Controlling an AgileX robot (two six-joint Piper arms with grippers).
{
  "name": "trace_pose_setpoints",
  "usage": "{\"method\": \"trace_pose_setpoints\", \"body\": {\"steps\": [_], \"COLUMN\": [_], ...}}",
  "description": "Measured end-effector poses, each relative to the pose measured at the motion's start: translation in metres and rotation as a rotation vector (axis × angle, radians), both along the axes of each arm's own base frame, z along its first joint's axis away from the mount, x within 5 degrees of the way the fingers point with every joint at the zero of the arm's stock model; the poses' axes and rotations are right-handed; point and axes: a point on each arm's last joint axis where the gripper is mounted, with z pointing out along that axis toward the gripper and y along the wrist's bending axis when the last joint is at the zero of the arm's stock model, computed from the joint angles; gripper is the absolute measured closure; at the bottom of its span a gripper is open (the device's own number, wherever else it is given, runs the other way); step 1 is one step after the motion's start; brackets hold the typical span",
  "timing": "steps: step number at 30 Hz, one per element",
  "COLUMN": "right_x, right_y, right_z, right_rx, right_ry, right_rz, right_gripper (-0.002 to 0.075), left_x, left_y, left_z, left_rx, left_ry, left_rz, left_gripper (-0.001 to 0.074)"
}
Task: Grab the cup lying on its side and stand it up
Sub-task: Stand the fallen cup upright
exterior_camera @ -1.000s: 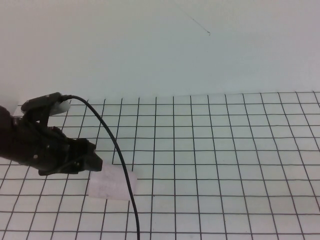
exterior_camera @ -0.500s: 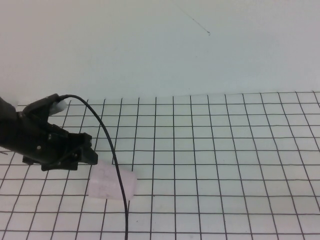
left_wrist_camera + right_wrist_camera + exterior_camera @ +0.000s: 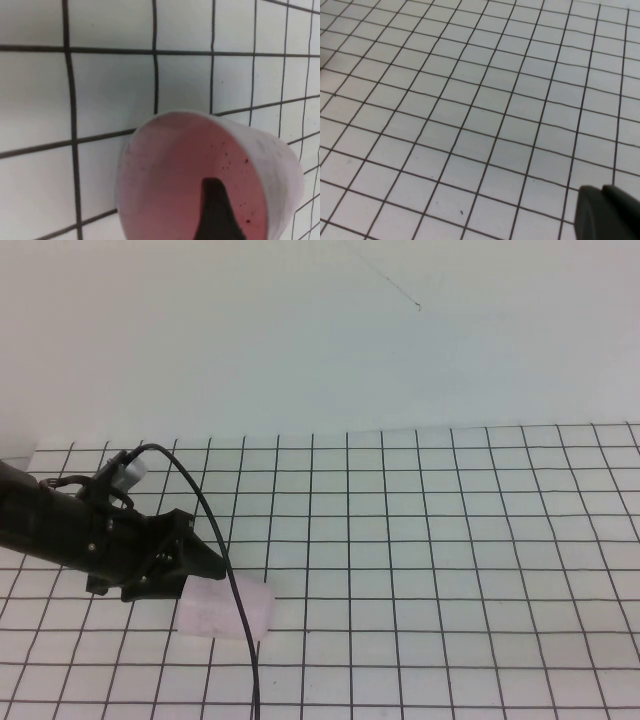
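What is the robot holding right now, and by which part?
A firm hold cannot be told. The left end effector is at the mouth of the lying cup, with one finger inside its rim. The right end effector hangs over bare grid.

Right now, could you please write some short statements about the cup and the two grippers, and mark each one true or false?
1. The cup lies on its side on the grid table. True.
2. The left gripper is at the cup's open end, with one finger inside it. True.
3. The cup stands upright. False: it lies on its side.
4. The right gripper holds the cup. False: it is over bare grid, away from the cup.
5. The cup's inside is blue. False: it is pink.
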Motion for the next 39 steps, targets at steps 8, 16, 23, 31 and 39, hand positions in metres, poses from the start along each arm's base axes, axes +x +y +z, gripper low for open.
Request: {"method": "trace_pose_setpoints", "body": {"steps": [8,16,23,31,39], "right_x": [0.001,0.004,0.003,0.000,0.013], "right_y": [0.000,-0.001,0.006,0.013,0.017], "right_z": [0.001,0.006,0.019,0.058,0.103], "right_rx": [0.000,0.024,0.119,0.150,0.227], "right_ry": [-0.010,-0.074,-0.128,-0.130,-0.123], "right_rz": [-0.004,-0.026,0.017,0.086,0.106], "right_gripper": [0.0727,0.0727,0.0727,0.0727,0.0698], "left_x": [0.002,-0.003,-0.030,-0.102,-0.173], "left_y": [-0.003,-0.021,-0.079,-0.159,-0.200], "left_z": [-0.006,0.007,0.056,0.141,0.177], "left_rx": [-0.047,-0.117,0.009,0.302,0.581], "left_ry": [0.010,-0.083,-0.275,-0.853,-1.418], "left_rz": [-0.007,-0.140,-0.455,-0.920,-1.283], "left_gripper": [0.0735,0.0734,0.0734,0.0734,0.0734]}}
